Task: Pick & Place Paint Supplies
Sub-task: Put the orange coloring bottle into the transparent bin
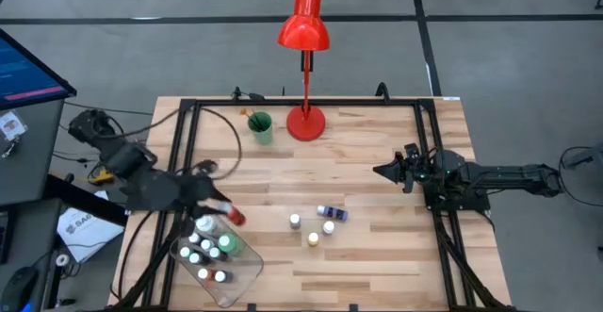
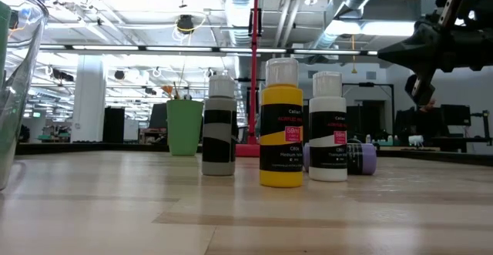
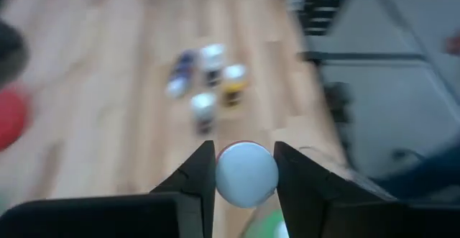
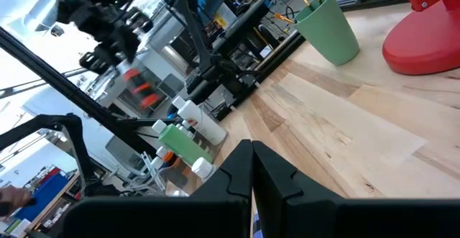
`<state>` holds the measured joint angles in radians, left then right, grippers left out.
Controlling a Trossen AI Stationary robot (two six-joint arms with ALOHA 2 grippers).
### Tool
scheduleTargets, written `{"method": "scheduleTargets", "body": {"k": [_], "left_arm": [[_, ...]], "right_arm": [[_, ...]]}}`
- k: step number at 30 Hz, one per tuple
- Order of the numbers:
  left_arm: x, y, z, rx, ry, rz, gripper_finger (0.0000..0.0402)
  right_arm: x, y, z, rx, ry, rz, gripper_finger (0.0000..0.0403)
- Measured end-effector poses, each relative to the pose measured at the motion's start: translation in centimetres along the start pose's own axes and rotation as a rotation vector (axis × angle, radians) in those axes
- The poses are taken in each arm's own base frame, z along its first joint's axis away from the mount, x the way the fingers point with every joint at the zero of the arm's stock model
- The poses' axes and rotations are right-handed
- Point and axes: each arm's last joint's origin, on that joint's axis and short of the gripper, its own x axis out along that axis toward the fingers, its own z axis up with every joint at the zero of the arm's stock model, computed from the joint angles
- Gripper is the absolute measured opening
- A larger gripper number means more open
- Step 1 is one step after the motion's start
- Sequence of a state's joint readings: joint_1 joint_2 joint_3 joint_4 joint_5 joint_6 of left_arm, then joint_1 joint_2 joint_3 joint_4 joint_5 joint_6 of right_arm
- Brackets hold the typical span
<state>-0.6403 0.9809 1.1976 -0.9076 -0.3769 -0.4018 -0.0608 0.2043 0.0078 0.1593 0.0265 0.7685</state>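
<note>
**Red bottle gripped above the tray**

Left pincer [image 1: 224, 210] stretched in high from the bench's left edge, fingers clamped on a red paint bottle [image 1: 235, 217] with a round white cap, held well above the bench by the far end of the clear plastic tray [image 1: 247, 272]. Right pincer [image 1: 384, 172] parked over the bench's right side, fingers pressed fully together, holding nothing.

Pale wooden plank bench [image 1: 377, 255], framed by black rails. In the tray: a larger green bottle [image 1: 232, 243] standing among several small white-capped bottles. Loose at mid-bench: a yellow bottle [image 2: 281, 124], a white bottle [image 2: 328, 128] and a grey-and-black bottle [image 2: 219, 126], all upright, plus a purple bottle [image 2: 362, 159] lying on its side behind them. At the far edge: a green cup [image 1: 260, 126] holding brushes, beside a glossy red desk lamp [image 1: 304, 29]. Beyond the bench: grey floor, open ceiling with ducts and strip lights.
</note>
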Motion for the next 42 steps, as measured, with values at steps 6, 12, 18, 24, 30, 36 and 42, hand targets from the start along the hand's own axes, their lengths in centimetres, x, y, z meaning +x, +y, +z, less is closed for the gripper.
{"method": "scheduleTargets", "body": {"k": [6,12,18,24,30,36,42], "left_arm": [[-1.0,0.1,-1.7,-0.096,0.083,0.092,0.0096],[1.1,-3.3,-2.0,0.072,0.184,-0.096,0.0096],[3.2,-5.3,-1.5,0.17,0.13,-0.107,0.0096],[4.4,-5.6,-1.8,0.201,0.17,-0.072,0.0096],[4.4,-4.8,-2.5,0.169,0.259,-0.001,0.0096],[4.4,-4.6,-2.8,0.151,0.285,0.02,0.0097],[5.3,-5.2,-3.1,0.168,0.316,0.021,0.0097]], "right_arm": [[0.0,0.0,0.0,0.0,0.001,-0.001,0.0],[0.0,0.0,0.0,0.0,0.001,-0.001,0.0],[0.0,0.0,0.0,0.0,0.001,-0.001,0.0],[0.0,0.0,0.0,0.0,0.001,-0.001,0.0],[0.0,0.0,0.0,0.0,0.001,-0.001,0.0],[0.0,0.0,0.0,0.0,0.001,-0.001,0.0],[0.0,0.0,0.0,0.0,0.001,-0.001,0.0]]}}
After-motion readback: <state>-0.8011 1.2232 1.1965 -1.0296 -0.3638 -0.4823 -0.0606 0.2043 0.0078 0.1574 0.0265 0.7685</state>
